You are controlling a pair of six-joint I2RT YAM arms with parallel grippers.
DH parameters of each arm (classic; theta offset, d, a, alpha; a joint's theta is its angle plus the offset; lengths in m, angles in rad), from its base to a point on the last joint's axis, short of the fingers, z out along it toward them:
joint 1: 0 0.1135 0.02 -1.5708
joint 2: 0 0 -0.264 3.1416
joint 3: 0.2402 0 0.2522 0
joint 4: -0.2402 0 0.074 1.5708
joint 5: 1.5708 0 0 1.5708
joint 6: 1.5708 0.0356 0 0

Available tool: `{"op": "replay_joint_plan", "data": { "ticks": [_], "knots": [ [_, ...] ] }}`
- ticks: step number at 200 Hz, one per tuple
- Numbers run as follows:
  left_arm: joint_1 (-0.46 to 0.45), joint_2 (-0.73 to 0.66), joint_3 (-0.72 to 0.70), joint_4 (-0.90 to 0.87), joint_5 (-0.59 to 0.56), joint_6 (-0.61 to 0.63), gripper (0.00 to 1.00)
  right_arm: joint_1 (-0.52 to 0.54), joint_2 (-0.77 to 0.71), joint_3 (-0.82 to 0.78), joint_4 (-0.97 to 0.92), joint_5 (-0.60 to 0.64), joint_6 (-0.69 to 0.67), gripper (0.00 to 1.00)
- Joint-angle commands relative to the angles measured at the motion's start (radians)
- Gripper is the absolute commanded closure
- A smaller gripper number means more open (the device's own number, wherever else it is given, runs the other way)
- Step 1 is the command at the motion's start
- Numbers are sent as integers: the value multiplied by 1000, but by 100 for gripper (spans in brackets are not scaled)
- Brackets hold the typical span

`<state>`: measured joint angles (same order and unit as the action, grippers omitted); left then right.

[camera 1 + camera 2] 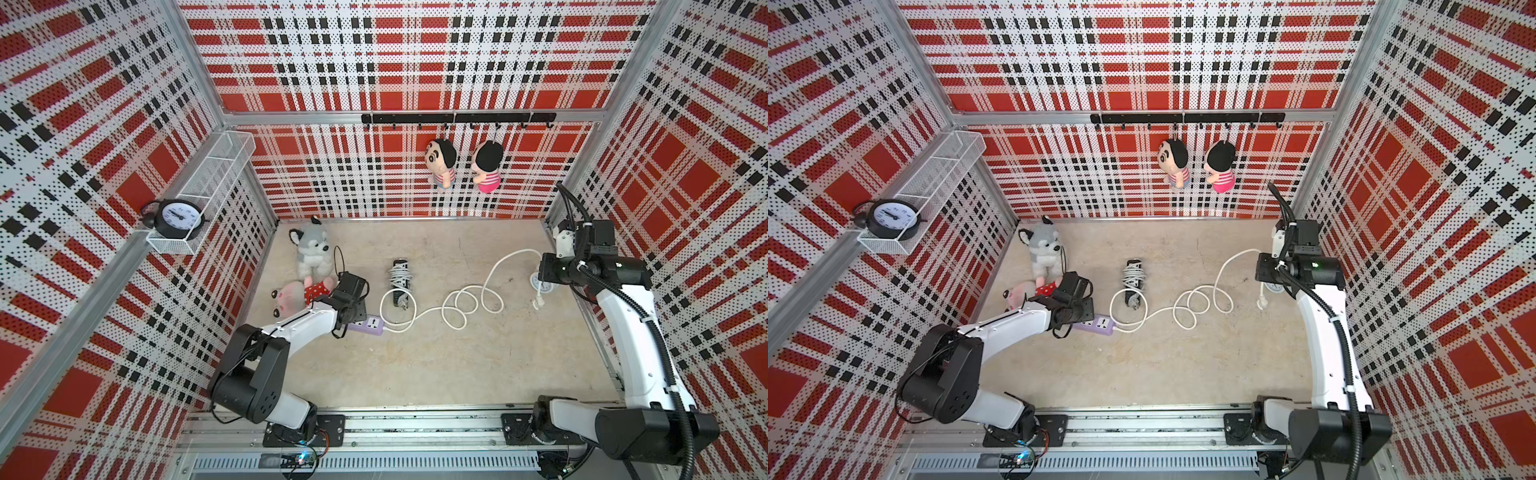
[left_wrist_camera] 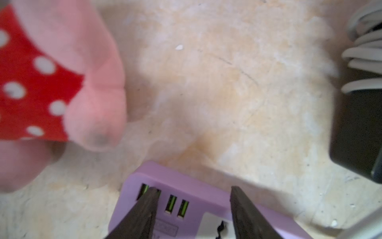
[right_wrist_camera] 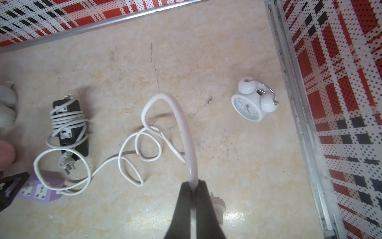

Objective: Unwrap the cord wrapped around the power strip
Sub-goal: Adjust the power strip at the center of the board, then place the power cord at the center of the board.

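Noting risks: the purple power strip (image 1: 368,325) lies lower left of centre in both top views. Its white cord (image 3: 184,128) is already off it and trails in loose loops across the desk to the right gripper (image 3: 193,183), whose fingers are clenched on it. The left gripper (image 2: 194,189) holds its fingers spread over the strip's USB end, grasping nothing. We judge a further pull could drag the unpinned strip. The loop ringing the black strip (image 1: 400,264) could also snag its plug.

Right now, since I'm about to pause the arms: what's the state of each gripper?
Left gripper: open, above the purple power strip.
Right gripper: shut on the white cord.
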<state>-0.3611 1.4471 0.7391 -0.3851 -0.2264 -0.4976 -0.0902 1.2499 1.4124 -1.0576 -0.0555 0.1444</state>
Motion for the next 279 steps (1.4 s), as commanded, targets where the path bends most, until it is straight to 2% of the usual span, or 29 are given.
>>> {"op": "replay_joint_plan", "data": {
  "ticks": [1, 28, 52, 71, 74, 93, 111, 133, 162, 177, 211, 228, 279],
  "knots": [
    [36, -57, -54, -112, -13, -49, 40, -12, 21, 22, -40, 131, -49, 100],
    [78, -147, -94, -135, 2, -97, 42, -25, 57, 33, -91, 253, -65, 100],
    [93, -214, -87, -187, -12, -131, 42, -62, 58, 16, -95, 256, -63, 100],
    [105, -277, -87, -216, -7, -149, 42, -80, 47, -14, -89, 223, -57, 100],
    [136, -288, -86, -222, -7, -152, 42, -79, 45, -18, -89, 219, -55, 100],
    [172, -355, -81, -243, 6, -158, 42, -82, 37, -45, -90, 179, -54, 100],
    [180, -412, -55, -258, -1, -154, 35, -82, 32, -77, -87, 129, -62, 100],
    [175, -442, 15, -265, -10, -127, 34, -80, 26, -118, -85, 91, -64, 100],
    [122, -375, 116, -237, 8, -104, 32, -80, 14, -203, -36, 4, -68, 100],
    [39, -317, 140, -177, 9, -115, 31, -76, 30, -204, -35, -19, -71, 100],
    [-23, -171, 173, -33, 56, -116, 31, -76, 132, -201, -38, -39, -84, 100],
    [-41, -115, 206, -20, 49, -95, 31, -73, 195, -199, -48, -13, -83, 100],
    [-42, -60, 212, 24, 55, -46, 31, -39, 326, -198, -43, 209, -72, 98]
  ]
}}
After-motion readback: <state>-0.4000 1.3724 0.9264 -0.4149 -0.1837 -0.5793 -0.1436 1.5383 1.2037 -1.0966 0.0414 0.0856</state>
